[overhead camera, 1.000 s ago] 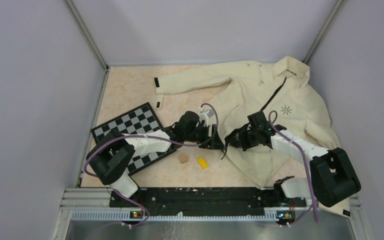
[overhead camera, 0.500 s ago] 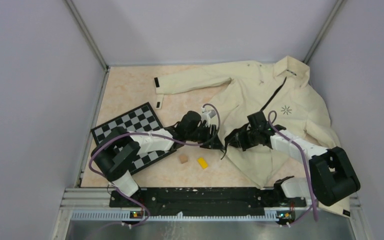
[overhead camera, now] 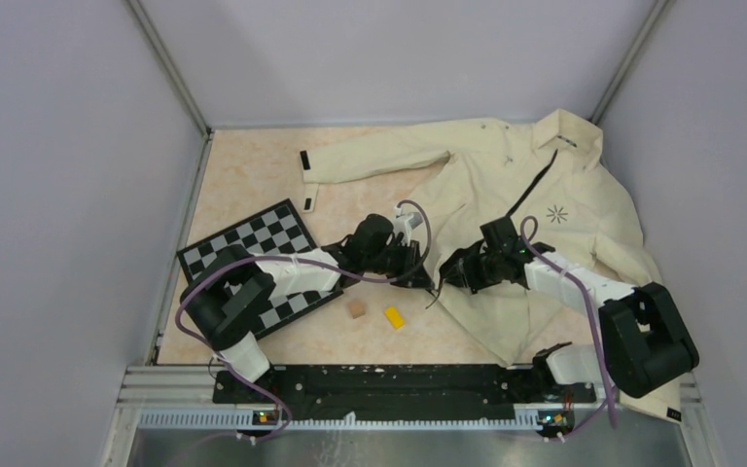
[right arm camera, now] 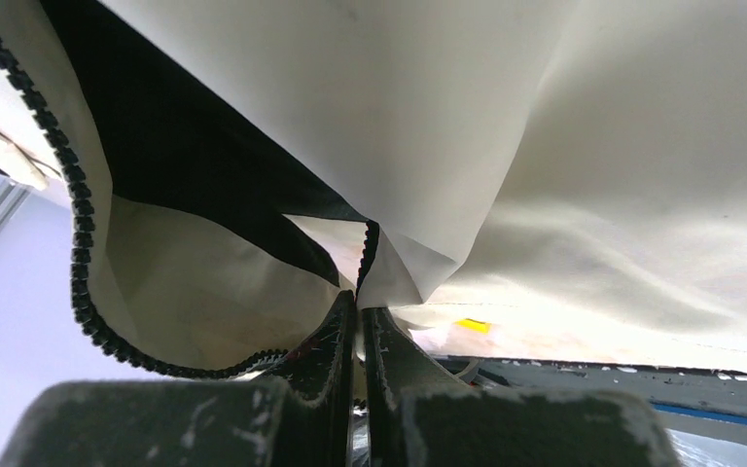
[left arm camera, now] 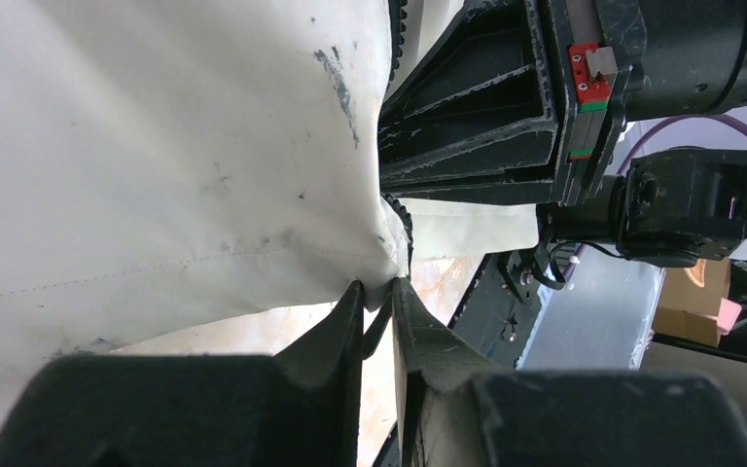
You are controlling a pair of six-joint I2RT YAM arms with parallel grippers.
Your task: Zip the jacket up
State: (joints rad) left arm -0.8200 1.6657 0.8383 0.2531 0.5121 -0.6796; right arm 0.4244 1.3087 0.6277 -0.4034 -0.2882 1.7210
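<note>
The cream jacket (overhead camera: 545,185) lies spread at the right back of the table, its dark zipper (overhead camera: 532,187) open down the front. Both grippers meet at its lower front hem. My left gripper (overhead camera: 426,279) has its tips pinched on the hem corner (left arm camera: 374,263), next to the zipper teeth (left arm camera: 406,229). The left wrist view shows cream cloth (left arm camera: 156,146) and the right arm's black gripper body (left arm camera: 486,107) close above. My right gripper (overhead camera: 447,275) is shut on the other front edge (right arm camera: 389,277), where the toothed zipper tape (right arm camera: 78,233) curves away left.
A checkerboard (overhead camera: 253,255) lies under the left arm. A small brown cube (overhead camera: 356,309) and a yellow block (overhead camera: 394,317) sit on the table just in front of the left gripper. Grey walls close in on both sides and behind.
My left gripper's jaws have closed down onto the jacket's hem corner, and its arm has shifted slightly. The right arm has stayed still, shut on its edge.
</note>
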